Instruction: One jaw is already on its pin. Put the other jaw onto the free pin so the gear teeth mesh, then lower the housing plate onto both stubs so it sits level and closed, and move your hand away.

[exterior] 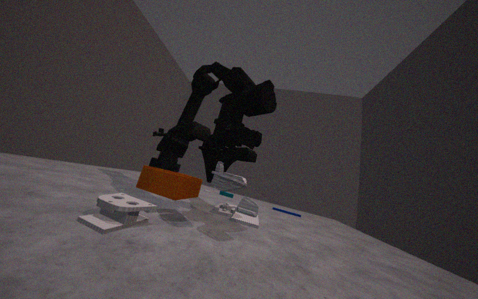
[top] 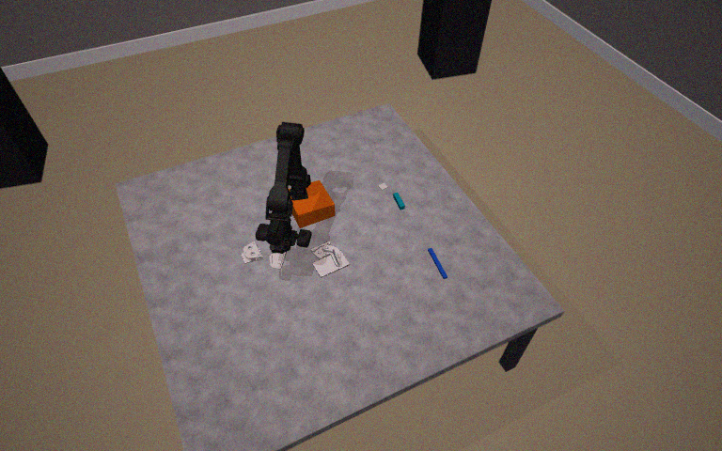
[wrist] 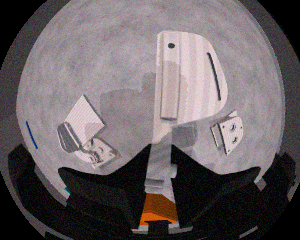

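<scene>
the loose jaw (top: 276,260) (exterior: 230,180) (wrist: 195,85) pointed its broad, rounded end toward the near side, its long axis running roughly far to near and tilted slightly in the exterior view. it was white, with a raised bar, a dark hole and a slim slot. the end effector (top: 278,250) (exterior: 215,175) (wrist: 160,148) was clamped on its narrow stem above the table (top: 353,334) (exterior: 234,266) (wrist: 115,40), between the two-holed plate (top: 257,256) (exterior: 125,200) (wrist: 230,134) left and the gear base (top: 328,265) (exterior: 245,219) (wrist: 85,120) right.

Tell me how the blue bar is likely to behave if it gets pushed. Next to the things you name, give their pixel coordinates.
The blue bar (top: 437,263) (exterior: 286,212) (wrist: 31,135) is probably stiff, since it lies straight with no sag or bend. Being long and thin, it would likely swivel if nudged near one end. Its sides look flat in the top view, so it seems more apt to slide than roll.
</scene>
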